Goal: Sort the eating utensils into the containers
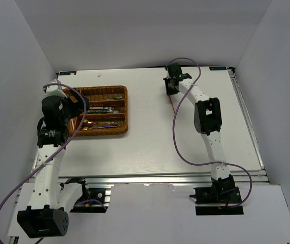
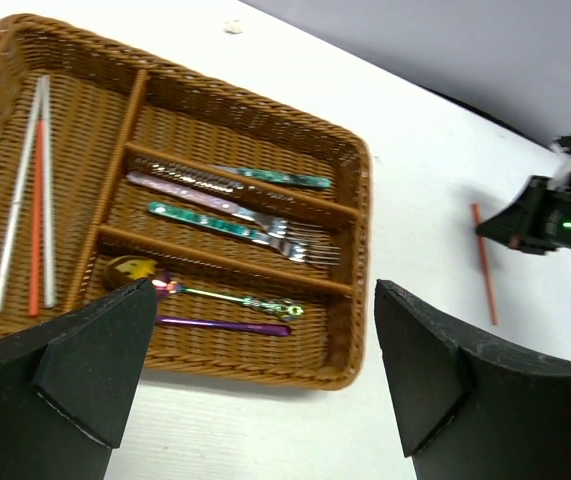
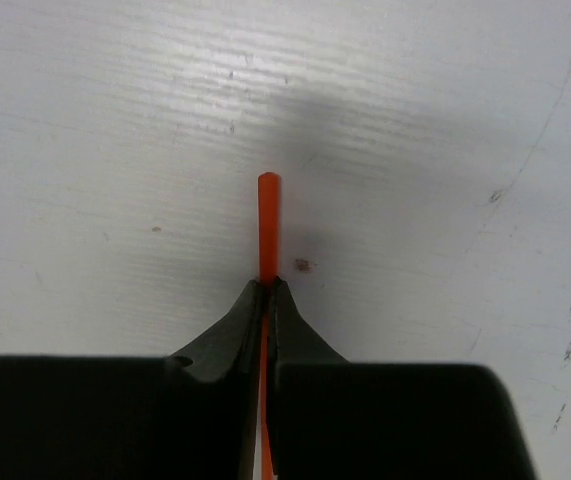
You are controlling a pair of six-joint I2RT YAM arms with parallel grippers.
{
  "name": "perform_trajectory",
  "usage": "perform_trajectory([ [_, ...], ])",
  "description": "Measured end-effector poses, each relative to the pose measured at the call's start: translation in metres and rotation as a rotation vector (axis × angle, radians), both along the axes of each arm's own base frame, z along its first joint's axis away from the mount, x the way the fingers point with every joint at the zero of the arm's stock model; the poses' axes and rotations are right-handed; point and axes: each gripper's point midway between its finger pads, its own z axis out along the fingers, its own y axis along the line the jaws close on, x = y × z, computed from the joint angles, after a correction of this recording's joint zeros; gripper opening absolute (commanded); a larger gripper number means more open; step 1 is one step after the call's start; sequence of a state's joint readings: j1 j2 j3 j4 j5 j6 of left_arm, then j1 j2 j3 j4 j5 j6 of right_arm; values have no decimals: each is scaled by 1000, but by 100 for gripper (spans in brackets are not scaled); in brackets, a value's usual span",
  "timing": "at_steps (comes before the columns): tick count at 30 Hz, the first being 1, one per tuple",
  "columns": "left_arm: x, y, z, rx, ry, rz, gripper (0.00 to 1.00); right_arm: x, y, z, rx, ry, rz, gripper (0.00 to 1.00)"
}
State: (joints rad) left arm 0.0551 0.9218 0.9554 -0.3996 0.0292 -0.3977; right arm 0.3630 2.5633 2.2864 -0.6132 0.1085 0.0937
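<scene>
Bare table (image 1: 150,147) between right hand (image 3: 267,285), tray (image 1: 126,109); left arm (image 1: 53,114) overhangs tray's left end.

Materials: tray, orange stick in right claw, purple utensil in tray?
Tray: woven wicker or rattan, brown, matte; the weave shows. Orange stick in the right claw: plastic or lacquered wood, smooth, uniform colour; cannot tell which. Purple utensil: likely coated metal, glossy iridescent sheen.
</scene>
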Motion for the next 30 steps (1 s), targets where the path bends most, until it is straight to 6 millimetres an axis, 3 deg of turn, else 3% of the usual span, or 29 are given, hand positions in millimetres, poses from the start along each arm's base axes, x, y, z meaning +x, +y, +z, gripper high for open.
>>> perform_trajectory([
  [3, 0, -12, 6, -41, -22, -53, 98, -10, -1, 1, 13, 8, 5, 0],
  [5, 2, -25, 8, -93, -52, -111, 98, -28, -1, 1, 40, 39, 16, 0],
  [10, 1, -70, -29, -268, -41, -258, 98, -88, -4, 4, 117, 147, 11, 0],
  [14, -9, -126, -49, -375, -34, -417, 98, -133, -6, 18, 195, 188, -7, 0],
  [17, -21, -178, -49, -420, -43, -565, 98, -160, 2, 48, 321, 159, 0, 0],
  [21, -36, -244, -51, -465, -45, -748, 98, -194, 18, 103, 529, 43, 31, 0],
  [25, -45, -283, -66, -489, -11, -831, 93, -225, 39, 158, 715, -80, 91, 0],
  [30, -47, -322, -70, -488, 10, -903, 83, -257, 48, 200, 880, -153, 122, 0],
])
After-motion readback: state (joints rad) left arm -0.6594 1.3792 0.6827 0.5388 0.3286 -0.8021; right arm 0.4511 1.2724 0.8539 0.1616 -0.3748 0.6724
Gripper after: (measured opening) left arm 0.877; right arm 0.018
